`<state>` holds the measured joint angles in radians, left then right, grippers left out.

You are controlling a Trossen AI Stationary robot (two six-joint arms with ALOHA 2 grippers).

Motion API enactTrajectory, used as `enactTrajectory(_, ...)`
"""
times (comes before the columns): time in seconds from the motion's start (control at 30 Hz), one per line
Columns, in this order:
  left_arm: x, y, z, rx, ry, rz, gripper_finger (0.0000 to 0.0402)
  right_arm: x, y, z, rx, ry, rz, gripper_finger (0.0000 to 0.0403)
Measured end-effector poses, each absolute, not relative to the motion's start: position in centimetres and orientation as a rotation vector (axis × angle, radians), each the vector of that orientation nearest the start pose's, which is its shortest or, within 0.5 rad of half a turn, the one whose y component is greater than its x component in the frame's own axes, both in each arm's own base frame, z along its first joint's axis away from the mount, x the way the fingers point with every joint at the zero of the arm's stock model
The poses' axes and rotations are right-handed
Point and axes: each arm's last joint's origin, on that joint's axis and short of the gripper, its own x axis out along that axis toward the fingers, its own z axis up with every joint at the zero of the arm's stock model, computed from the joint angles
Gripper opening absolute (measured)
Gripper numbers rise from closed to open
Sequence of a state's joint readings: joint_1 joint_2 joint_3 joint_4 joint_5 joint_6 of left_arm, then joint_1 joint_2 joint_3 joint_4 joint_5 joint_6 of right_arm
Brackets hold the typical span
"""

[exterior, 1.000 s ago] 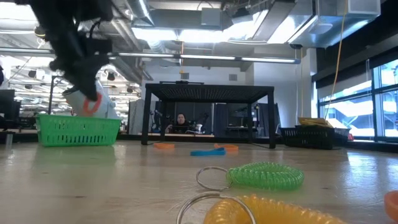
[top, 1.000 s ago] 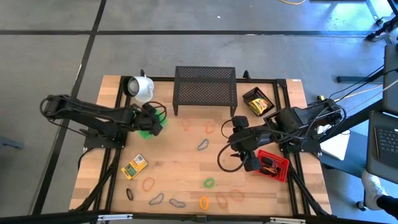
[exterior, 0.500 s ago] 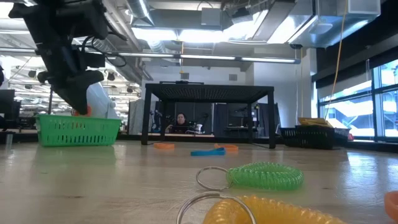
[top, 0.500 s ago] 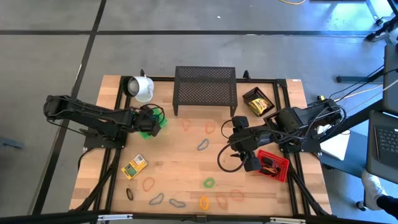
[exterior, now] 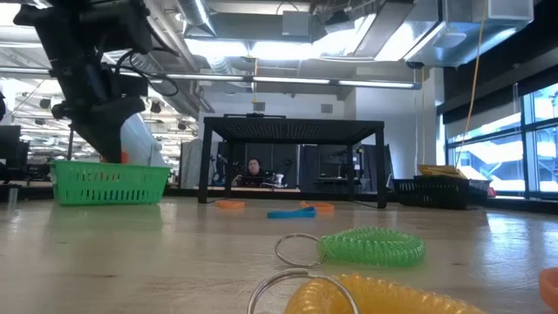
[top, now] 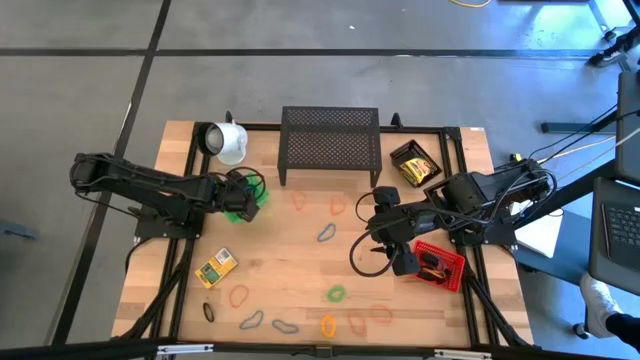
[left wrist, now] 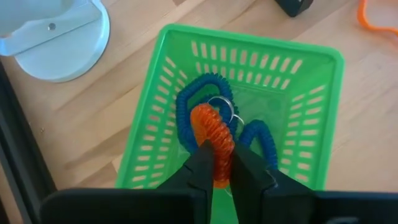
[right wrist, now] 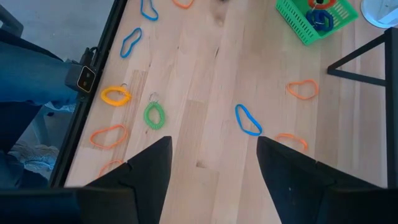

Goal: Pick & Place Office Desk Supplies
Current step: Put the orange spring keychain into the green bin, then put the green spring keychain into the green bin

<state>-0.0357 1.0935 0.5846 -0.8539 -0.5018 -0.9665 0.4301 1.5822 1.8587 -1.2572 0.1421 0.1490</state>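
Left end effector point(left wrist: 216, 163) pinched nearly closed on orange loop point(left wrist: 212, 138) over green basket point(left wrist: 317, 130); right end effector point(right wrist: 211, 163) spread wide, empty.

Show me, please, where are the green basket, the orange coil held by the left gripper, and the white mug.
green basket point(left wrist: 314, 112): left wrist view, on its slotted side wall.
orange coil point(left wrist: 213, 134): left wrist view, on its upper bend, above the shut fingers.
white mug point(top: 228, 143): high view, on its white side.
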Motion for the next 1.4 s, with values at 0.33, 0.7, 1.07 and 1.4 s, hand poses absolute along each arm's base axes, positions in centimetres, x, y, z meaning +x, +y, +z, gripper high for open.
enactTrajectory(0.33,16.5,0.8,18.3,-0.411,0.991,0.927,0.0114,27.1,12.0,41.2,-0.121,0.960,0.182,0.0238)
enactTrajectory(0.7,18.9,0.4,23.4,-0.383,0.882,0.792,0.0123,27.1,12.0,41.2,-0.089,0.963,0.166,0.0238)
enactTrajectory(1.07,21.0,-4.1,25.1,-0.414,0.739,0.399,0.0124,27.1,13.9,38.0,-0.172,0.995,0.118,0.0238)
enactTrajectory(1.4,22.2,-8.4,26.3,-0.342,0.552,0.166,0.0125,28.6,16.5,29.0,-0.166,0.917,0.166,0.0238)
